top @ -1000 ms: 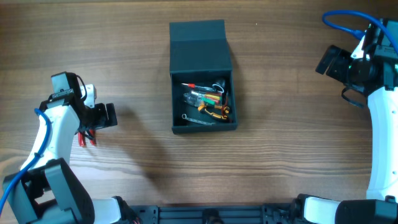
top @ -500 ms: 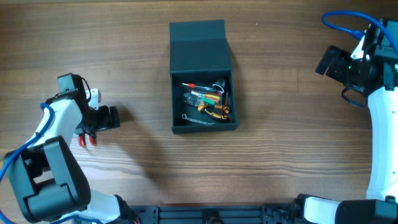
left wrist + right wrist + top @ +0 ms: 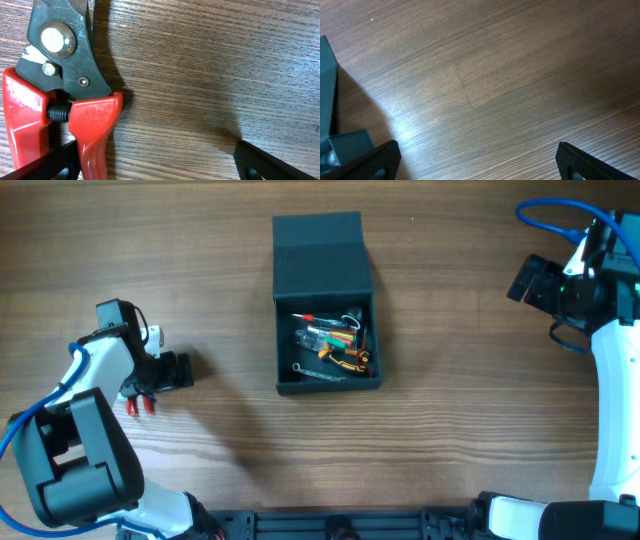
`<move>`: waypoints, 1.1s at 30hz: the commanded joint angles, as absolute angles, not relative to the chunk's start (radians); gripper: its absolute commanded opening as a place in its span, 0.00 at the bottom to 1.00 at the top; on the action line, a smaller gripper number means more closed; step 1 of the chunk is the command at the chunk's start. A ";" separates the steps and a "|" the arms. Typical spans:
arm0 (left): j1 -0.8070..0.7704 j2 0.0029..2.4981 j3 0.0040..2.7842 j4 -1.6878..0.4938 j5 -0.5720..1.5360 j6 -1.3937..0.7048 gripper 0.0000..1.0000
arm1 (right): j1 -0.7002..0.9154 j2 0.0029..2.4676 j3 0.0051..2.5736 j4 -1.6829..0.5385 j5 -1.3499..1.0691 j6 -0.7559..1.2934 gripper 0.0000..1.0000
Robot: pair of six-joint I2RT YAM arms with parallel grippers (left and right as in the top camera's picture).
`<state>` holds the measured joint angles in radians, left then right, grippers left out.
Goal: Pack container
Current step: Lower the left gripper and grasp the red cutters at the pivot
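Observation:
The container (image 3: 326, 386) is a dark teal-grey box in the middle of the table, its flap lid (image 3: 320, 255) folded back. Several small hand tools (image 3: 335, 345) lie inside it. Red-handled pliers (image 3: 140, 402) lie on the wood at the left. My left gripper (image 3: 162, 374) hovers low over them, open. In the left wrist view the pliers (image 3: 65, 95) fill the left side, one red handle just inside my left finger, and the left gripper (image 3: 155, 167) holds nothing. My right gripper (image 3: 528, 280) is open at the far right, over bare wood (image 3: 480, 165). The container's corner (image 3: 327, 95) shows at the left edge of its view.
Bare wooden tabletop (image 3: 470, 400) surrounds the container on every side. The arm bases and a black rail (image 3: 340, 525) run along the table's front edge.
My left arm has swung slightly, bringing its gripper a little right and down over the pliers. The right arm and the container have not moved.

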<state>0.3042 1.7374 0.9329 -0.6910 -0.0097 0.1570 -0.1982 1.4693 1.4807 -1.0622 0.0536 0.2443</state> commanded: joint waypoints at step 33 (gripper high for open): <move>0.313 1.775 0.928 -0.688 -0.012 0.168 0.47 | -0.200 1.474 1.474 -1.119 0.068 0.200 1.00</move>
